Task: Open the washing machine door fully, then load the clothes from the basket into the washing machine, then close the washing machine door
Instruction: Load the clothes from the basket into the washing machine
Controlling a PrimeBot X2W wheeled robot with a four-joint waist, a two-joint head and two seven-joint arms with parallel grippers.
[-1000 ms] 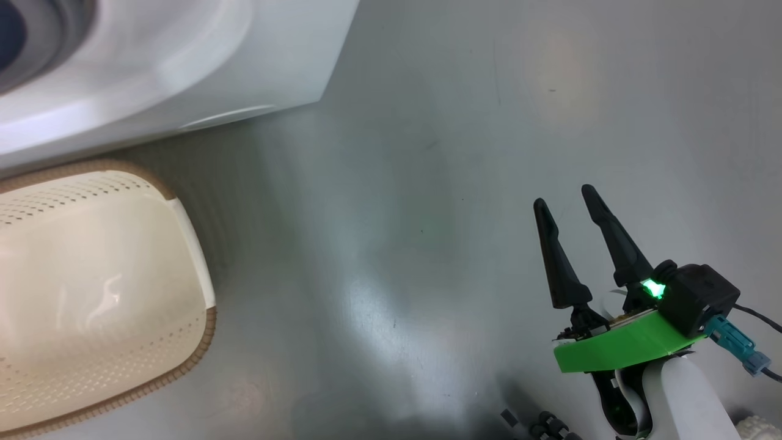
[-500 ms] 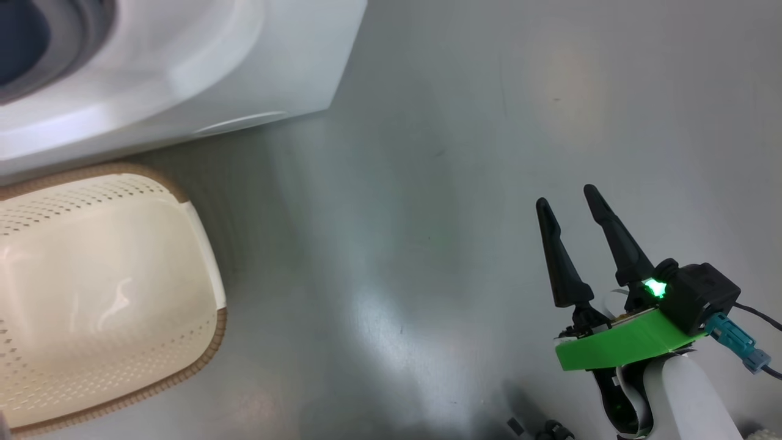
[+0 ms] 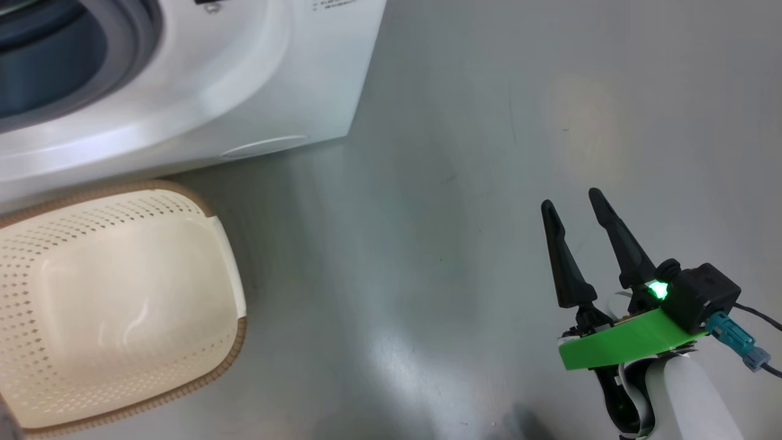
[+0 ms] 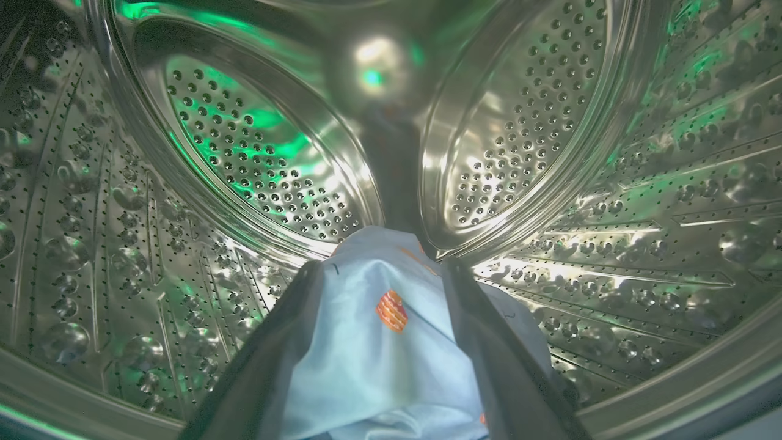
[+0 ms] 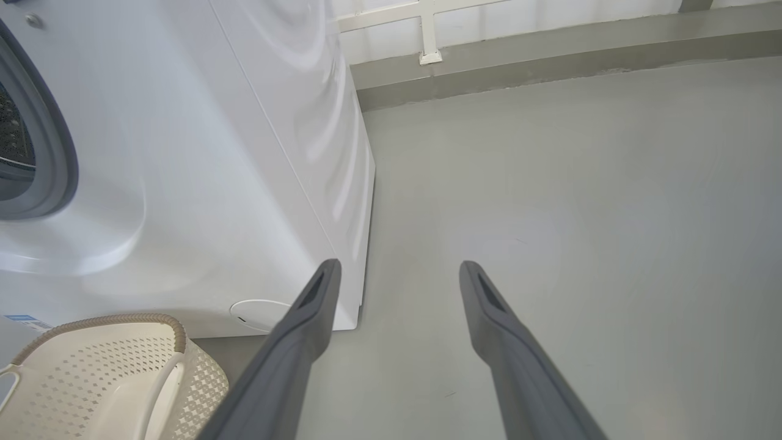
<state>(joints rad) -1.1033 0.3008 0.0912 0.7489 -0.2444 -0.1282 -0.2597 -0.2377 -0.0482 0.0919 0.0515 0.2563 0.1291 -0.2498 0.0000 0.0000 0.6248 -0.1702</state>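
Observation:
My left gripper [image 4: 379, 269] is deep inside the washing machine's perforated steel drum [image 4: 256, 159]. Its fingers stand apart, open, and a light-blue piece of the clothes [image 4: 379, 342] with an orange motif lies loosely between them on the drum floor. The white washing machine [image 3: 244, 79] [image 5: 214, 153] stands at the upper left, its grey gasket [image 3: 131, 55] around the dark opening. In front of it sits the cream basket [image 3: 226, 360] [image 5: 110, 366], showing bare plastic inside. My right gripper [image 3: 569, 198] [image 5: 398, 264] hangs open over the floor with nothing in it. The washing machine door is out of view.
Grey glossy floor [image 3: 427, 244] stretches to the right of the machine and the basket. A small round white flap [image 3: 266, 146] [image 5: 256, 315] sits low on the machine's front. A wall base with a white frame [image 5: 427, 36] runs along the far side.
The head camera has moved, so the machine and the basket sit lower and further right in the picture and more of the opening shows. My right gripper stays open in the same pose.

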